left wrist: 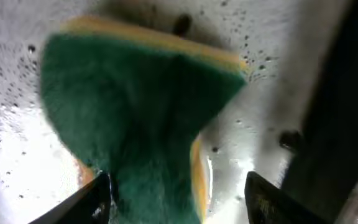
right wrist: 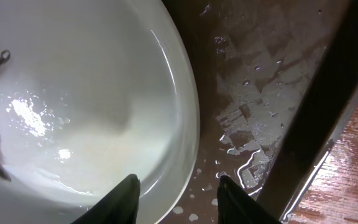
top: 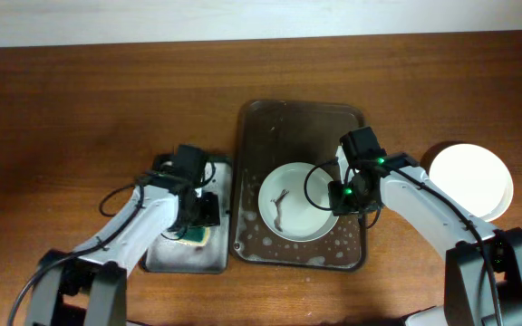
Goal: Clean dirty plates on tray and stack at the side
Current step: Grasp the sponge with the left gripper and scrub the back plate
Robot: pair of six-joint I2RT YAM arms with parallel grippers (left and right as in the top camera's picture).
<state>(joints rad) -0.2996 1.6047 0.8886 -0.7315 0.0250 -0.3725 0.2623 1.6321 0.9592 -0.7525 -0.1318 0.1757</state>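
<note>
Dark brown and wet, the tray [top: 279,127] is lying at the middle of a wooden table [top: 80,109], its long sides running away from the robot, with droplets [top: 270,246] and suds beading across its floor. A round white plate [top: 299,201] is sitting in the near half of the tray, and thin dark streaks [top: 279,204] of dirt are showing on the left part of its inside. The right gripper [top: 341,201] is hanging at the plate's right edge. From the right wrist camera, the right gripper [right wrist: 179,196] is holding its fingers apart, one finger over the plate [right wrist: 73,93] and the other over the wet tray [right wrist: 260,93], with the rim passing between them and not pinched. A second plate [top: 469,178], also white, is resting on the table to the right of the tray, beside the right arm; whether more are lying under it cannot be told. To the left of the brown tray, just beside it, a grey metal tray [top: 166,258] is holding a green and yellow sponge [top: 198,237]. The left gripper [top: 202,222] is hovering right over it. In the left wrist view the sponge [left wrist: 135,106] is filling the left and middle of the frame, and the left gripper [left wrist: 179,199] is keeping its fingers spread on either side of the sponge's near end, not squeezing it.
</note>
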